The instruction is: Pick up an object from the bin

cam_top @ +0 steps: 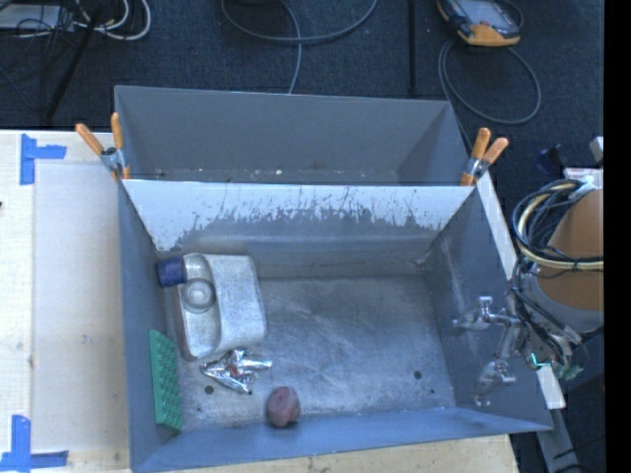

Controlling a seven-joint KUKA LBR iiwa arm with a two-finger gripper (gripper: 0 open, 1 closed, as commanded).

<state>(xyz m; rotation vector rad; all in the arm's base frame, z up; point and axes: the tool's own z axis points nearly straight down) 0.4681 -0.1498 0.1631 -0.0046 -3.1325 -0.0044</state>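
Observation:
My gripper (485, 344) is at the bin's right wall, well above the floor. Its two metal fingers stand apart, one toward the back and one toward the front, with nothing between them. No loose thing lies under it. The nearest thing is a small dark reddish-brown round lump (283, 406) near the front wall, far to the gripper's left. Beside that lump lies a crumpled piece of silver foil (235, 369).
A silver flat bottle with a blue cap (212, 302) lies at the left of the bin. A green ribbed strip (165, 378) leans along the left wall in front of it. The arm with its orange cover and cables stands outside the right rim.

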